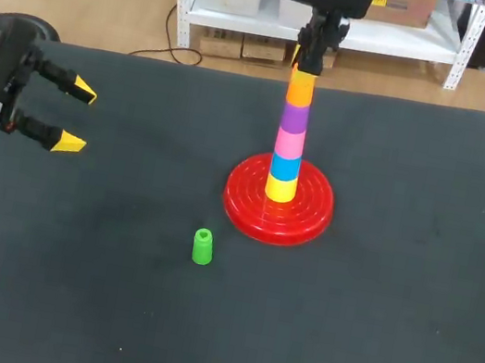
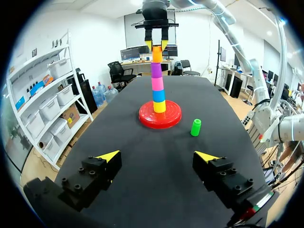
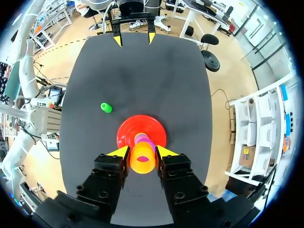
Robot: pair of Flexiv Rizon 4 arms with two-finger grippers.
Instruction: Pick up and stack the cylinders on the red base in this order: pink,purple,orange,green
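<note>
Over the red base (image 1: 276, 214), mid-table on the black table (image 1: 384, 338), my right gripper (image 3: 142, 152) is clamped on the orange cylinder (image 1: 301, 89). It tops a stack of purple cylinder (image 1: 294, 116), pink cylinder (image 1: 290, 143), blue cylinder (image 1: 284, 167) and yellow cylinder (image 1: 280, 189). Near and left of the base stands the green cylinder (image 1: 203, 247), with bare cloth all round it. By the table's left edge my left gripper (image 1: 79, 120) hangs with its fingers spread wide, holding nothing.

Head camera high behind table (image 1: 402, 341), looking down; left wrist low, facing distant stack (image 2: 157, 76); right wrist close above it; all share stack.
</note>
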